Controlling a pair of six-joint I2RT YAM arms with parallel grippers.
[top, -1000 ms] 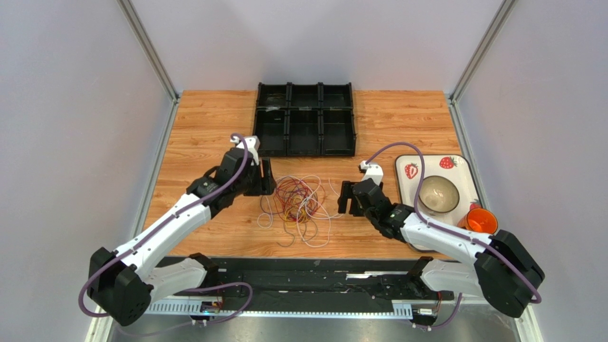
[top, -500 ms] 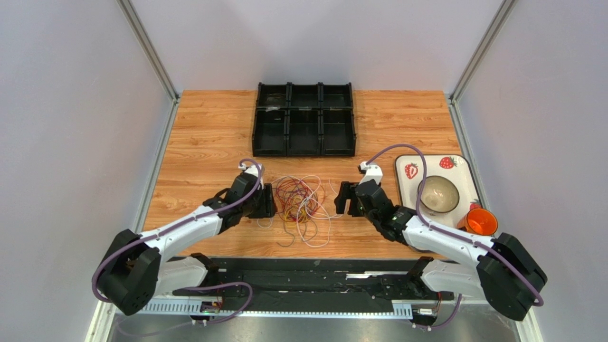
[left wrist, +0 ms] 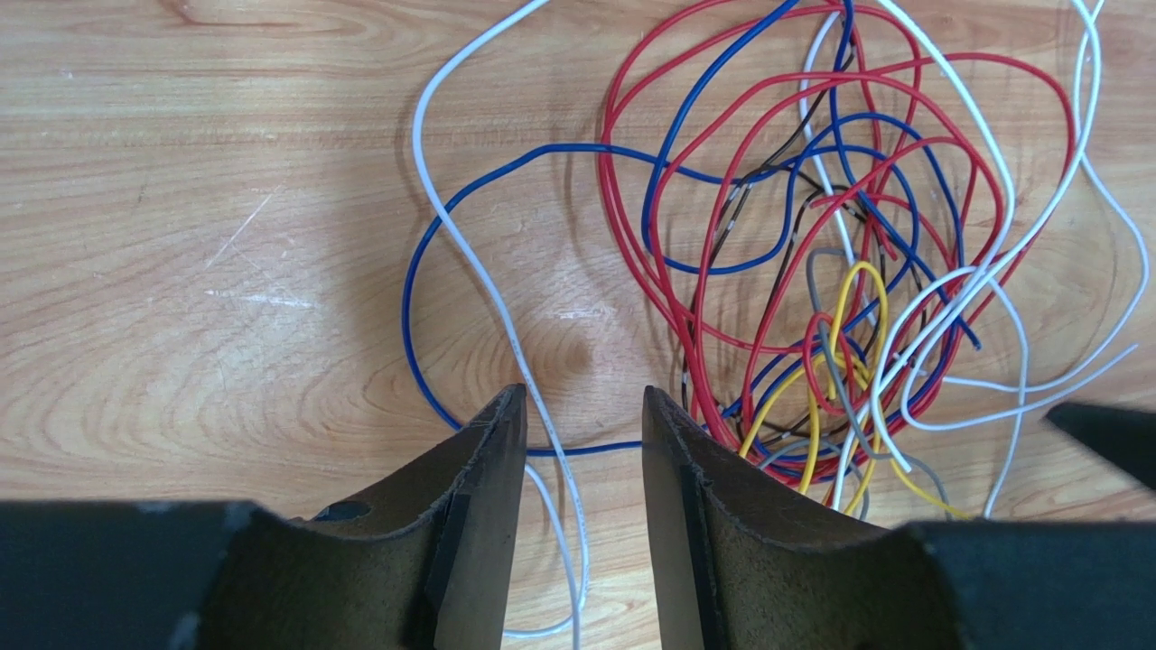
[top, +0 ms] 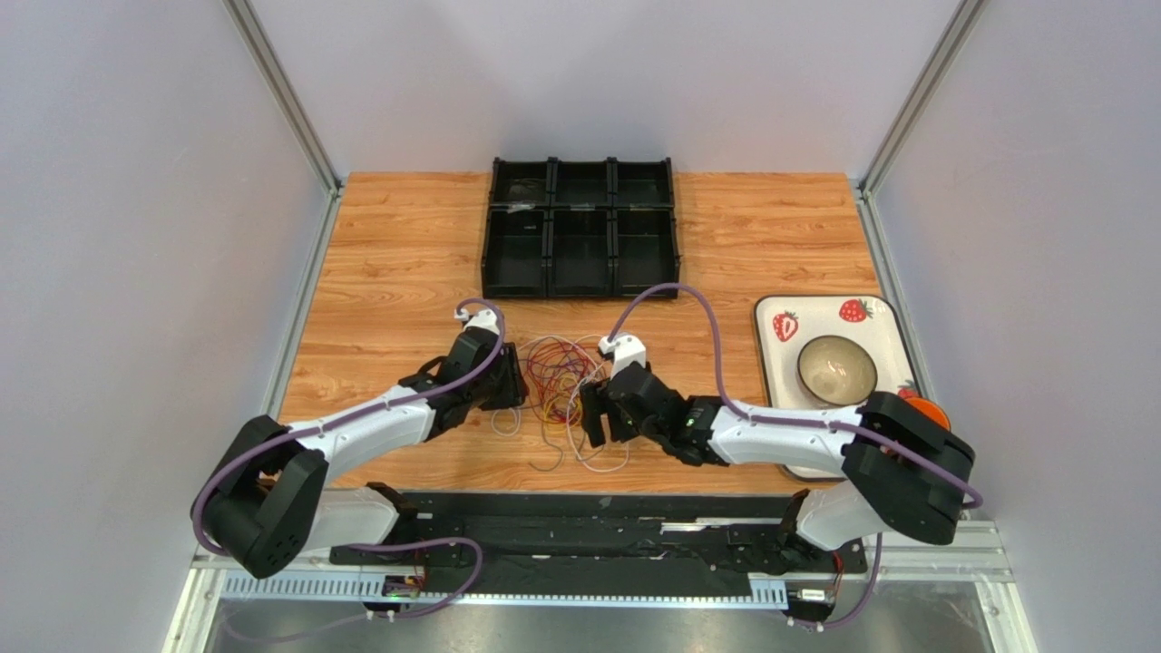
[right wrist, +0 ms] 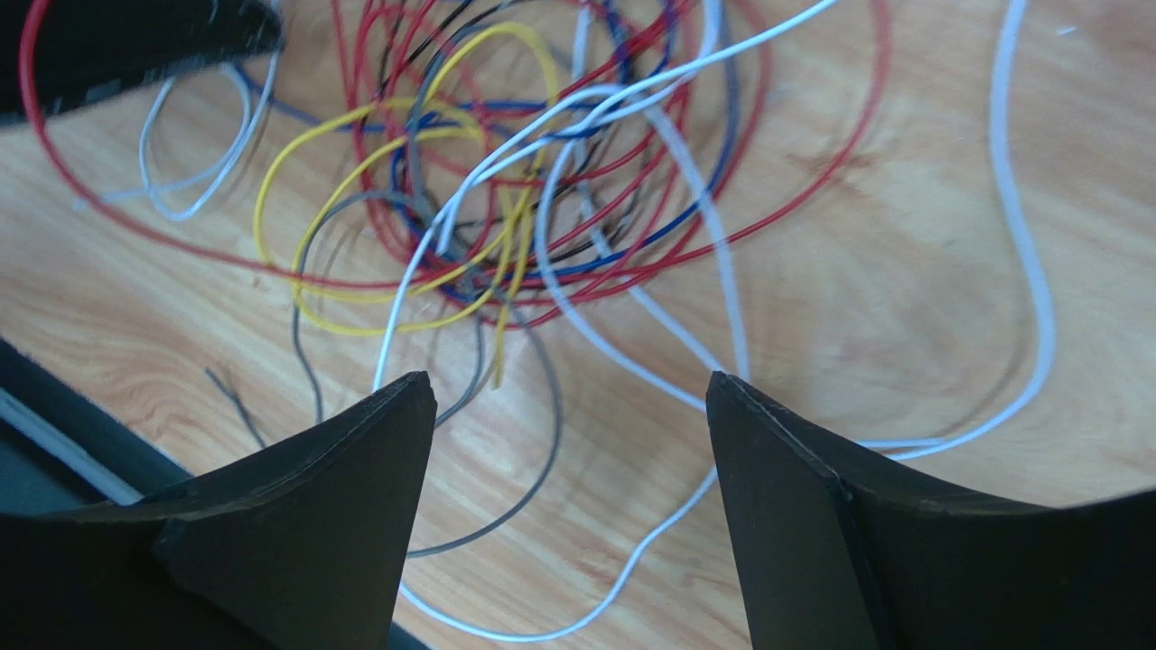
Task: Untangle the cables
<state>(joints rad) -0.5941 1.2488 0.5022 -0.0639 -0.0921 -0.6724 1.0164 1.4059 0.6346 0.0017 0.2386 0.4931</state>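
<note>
The left pincer [left wrist: 581,413] is half open, with two of the cables [top: 562,378], one white and one blue, lying in its gap. The right pincer [right wrist: 570,393] is wide open and holds nothing. Between them the cables lie heaped on the table [top: 395,245]. Behind is a black tray [top: 582,229].

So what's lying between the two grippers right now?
The cables: their tangle lies on the table between the left gripper and the right gripper, clearest in the top view.
</note>
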